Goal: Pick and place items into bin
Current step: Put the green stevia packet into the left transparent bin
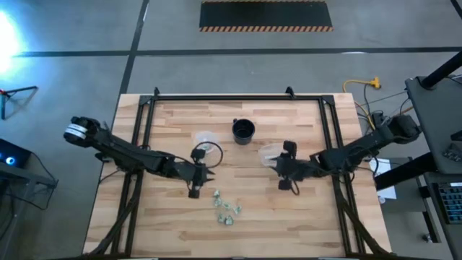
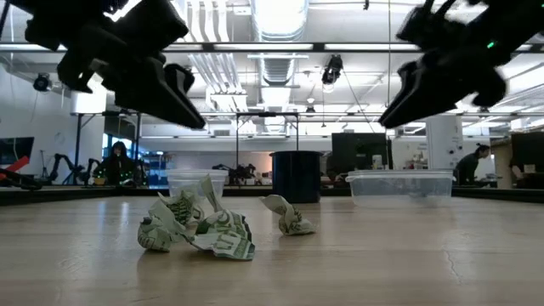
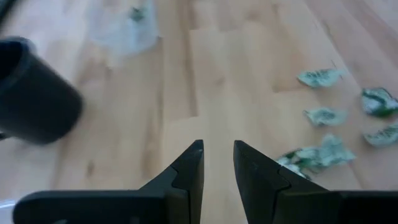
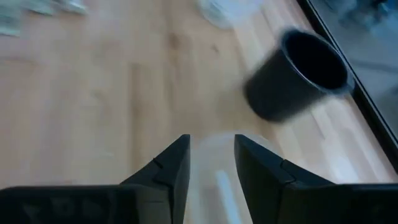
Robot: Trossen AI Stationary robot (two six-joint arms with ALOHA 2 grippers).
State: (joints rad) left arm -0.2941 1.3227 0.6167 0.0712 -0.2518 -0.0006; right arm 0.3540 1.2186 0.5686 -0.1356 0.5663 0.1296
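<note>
High view: left gripper (image 1: 193, 190), fingers (image 3: 189, 171) narrow and empty, near the items (image 1: 225, 207); widen, descend squarely, pinch one. Right gripper (image 1: 284, 182) narrow too.

Crumpled pale green-white items (image 1: 225, 206) clustered loose on wood table, near front centre.

Robotics lab or workshop, shown by a wooden table (image 1: 245, 217) set on grey concrete floor, hazard-striped mat (image 1: 266, 16), exposed ceiling ducts (image 2: 280, 51), monitors (image 2: 357, 153), seated person (image 2: 117, 163) at benches behind
</note>
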